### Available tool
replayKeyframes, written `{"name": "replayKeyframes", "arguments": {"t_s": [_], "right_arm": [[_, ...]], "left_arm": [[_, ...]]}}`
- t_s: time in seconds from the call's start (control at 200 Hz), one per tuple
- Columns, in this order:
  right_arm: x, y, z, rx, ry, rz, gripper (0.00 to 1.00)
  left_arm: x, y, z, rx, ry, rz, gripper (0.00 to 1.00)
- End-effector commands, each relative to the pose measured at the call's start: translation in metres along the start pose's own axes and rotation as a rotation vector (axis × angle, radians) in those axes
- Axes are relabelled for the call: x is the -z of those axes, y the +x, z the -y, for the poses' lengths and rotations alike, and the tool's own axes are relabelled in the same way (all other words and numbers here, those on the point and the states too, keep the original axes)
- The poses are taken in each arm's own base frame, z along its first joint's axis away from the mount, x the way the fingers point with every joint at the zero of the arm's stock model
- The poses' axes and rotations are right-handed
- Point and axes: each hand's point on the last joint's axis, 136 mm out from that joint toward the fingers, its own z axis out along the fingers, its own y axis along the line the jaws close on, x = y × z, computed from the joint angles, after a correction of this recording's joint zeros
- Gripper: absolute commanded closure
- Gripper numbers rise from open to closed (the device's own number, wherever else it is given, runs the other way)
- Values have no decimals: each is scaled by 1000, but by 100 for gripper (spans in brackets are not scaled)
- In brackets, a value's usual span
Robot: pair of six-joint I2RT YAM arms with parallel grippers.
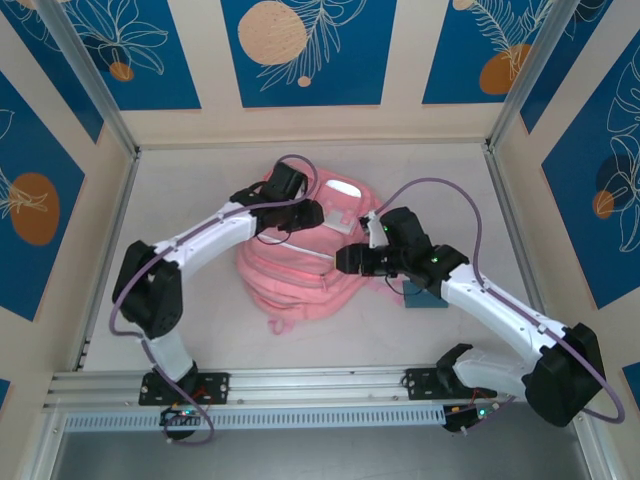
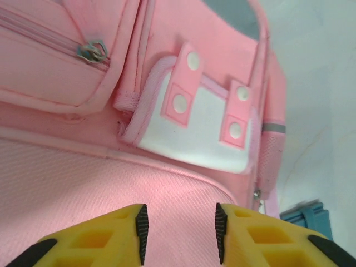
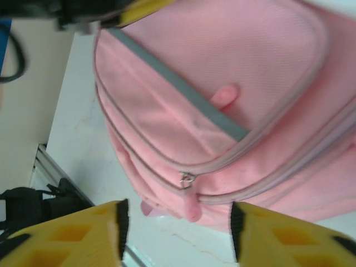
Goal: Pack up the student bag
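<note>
Pink student bag (image 1: 295, 268) lies at the centre of the white surface (image 1: 200, 190). My left hand (image 1: 308, 214) is over its middle, fingers apart and empty. My right hand (image 1: 348, 262), at its 3 o'clock side, is likewise released, grasping nothing.

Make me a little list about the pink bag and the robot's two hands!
bag: student bag, pink, lying on the table
left gripper: open, above the bag's fabric
right gripper: open, facing a zipper pull
beside bag: teal case, by the right arm
held: nothing
</note>
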Motion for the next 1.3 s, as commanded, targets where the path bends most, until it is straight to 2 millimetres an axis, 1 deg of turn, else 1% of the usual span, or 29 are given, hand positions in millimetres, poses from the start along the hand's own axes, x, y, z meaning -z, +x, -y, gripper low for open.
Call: {"name": "replayKeyframes", "arguments": {"t_s": [0.0, 0.065, 0.15, 0.23, 0.335, 0.39, 0.44, 0.54, 0.62, 0.705, 0.77, 0.89, 0.945, 1.095, 1.19, 1.295], "right_arm": [[-3, 6, 20, -166, 21, -35, 40], [-5, 1, 26, -221, 17, -43, 38], [-7, -4, 27, -274, -7, -55, 35], [-8, -8, 30, -317, -15, -55, 33], [-10, -13, 35, -355, -23, -40, 27], [-10, -15, 37, -369, -20, -34, 25], [-10, -17, 41, -382, -14, -31, 24], [-10, -19, 47, -408, -3, -28, 24], [-8, -20, 50, -419, 2, -25, 24], [-6, -21, 53, -426, 8, -19, 24], [-6, -21, 53, -430, 7, -21, 24], [-5, -20, 53, -432, 10, -23, 24], [-5, -20, 54, -433, 11, -23, 24], [-5, -18, 55, -436, 16, -25, 24], [-6, -19, 55, -436, 17, -26, 24], [-8, -19, 57, -440, 19, -31, 24]], "left_arm": [[26, 2, -9, 0, -35, 46, 58], [37, 12, -14, -16, -68, 52, 55], [53, 28, -17, -46, -121, 64, 51], [64, 46, -19, -67, -164, 71, 50], [76, 70, -18, -96, -231, 81, 48], [76, 85, -14, -101, -244, 73, 48], [72, 99, -8, -106, -239, 59, 48], [59, 125, 10, -120, -216, 18, 48], [45, 141, 24, -137, -195, -16, 50], [32, 150, 29, -144, -196, -41, 53], [23, 152, 29, -146, -204, -52, 57], [12, 156, 26, -152, -230, -67, 61], [10, 156, 24, -157, -246, -67, 63], [13, 150, 18, -168, -285, -37, 69], [11, 151, 16, -171, -299, -47, 73], [9, 154, 10, -168, -326, -56, 75]]}}
